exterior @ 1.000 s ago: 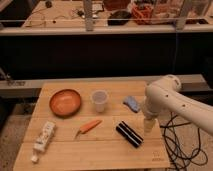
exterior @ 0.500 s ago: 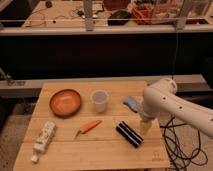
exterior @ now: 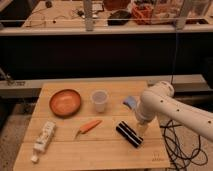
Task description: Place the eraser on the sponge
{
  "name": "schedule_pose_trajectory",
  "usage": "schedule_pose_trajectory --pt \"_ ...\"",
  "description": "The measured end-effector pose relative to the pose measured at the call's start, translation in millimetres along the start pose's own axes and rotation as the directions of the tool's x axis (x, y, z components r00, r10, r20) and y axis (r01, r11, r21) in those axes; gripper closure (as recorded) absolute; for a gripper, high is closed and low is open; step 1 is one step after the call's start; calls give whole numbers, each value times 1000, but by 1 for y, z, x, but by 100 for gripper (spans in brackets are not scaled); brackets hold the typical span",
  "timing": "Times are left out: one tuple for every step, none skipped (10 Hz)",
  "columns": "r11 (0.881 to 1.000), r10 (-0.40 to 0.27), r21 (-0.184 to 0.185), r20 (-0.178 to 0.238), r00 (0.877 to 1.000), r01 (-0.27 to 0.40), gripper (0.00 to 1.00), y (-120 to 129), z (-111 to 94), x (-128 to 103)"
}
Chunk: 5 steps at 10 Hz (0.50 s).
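The eraser [exterior: 129, 134], a black block with two thin white stripes, lies flat on the wooden table [exterior: 100, 150] at the front right. The light-blue sponge [exterior: 130, 102] sits behind it, its right part hidden by my white arm [exterior: 160, 102]. My gripper [exterior: 141, 128] hangs from that arm above the eraser's near end and in front of the sponge. It is open and holds nothing.
An orange-brown bowl [exterior: 65, 102] stands at the back left and a clear plastic cup [exterior: 99, 100] near the middle. An orange carrot-like thing [exterior: 88, 127] and a white tube [exterior: 43, 138] lie toward the front left. Black cables [exterior: 175, 142] hang past the table's right edge.
My arm has shifted a little to the left and lower, which brings the gripper closer to the eraser. The things on the table have not moved.
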<state>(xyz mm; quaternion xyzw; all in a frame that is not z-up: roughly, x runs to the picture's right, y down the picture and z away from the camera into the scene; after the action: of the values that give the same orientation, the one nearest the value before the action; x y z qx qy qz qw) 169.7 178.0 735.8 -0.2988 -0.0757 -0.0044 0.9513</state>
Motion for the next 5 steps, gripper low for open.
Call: schedule_pose_trajectory --pt "1000 1 0 7 1000 -1 20 1 3 -2" --pt "1000 6 -2 15 1000 -5 20 2 8 -4" --pt "1000 6 -2 20 1000 -6 20 3 12 -7" --pt "1000 6 -5 29 1000 -6 20 3 15 -10" --pt "1000 9 -6 32 999 -9 20 4 18 -10"
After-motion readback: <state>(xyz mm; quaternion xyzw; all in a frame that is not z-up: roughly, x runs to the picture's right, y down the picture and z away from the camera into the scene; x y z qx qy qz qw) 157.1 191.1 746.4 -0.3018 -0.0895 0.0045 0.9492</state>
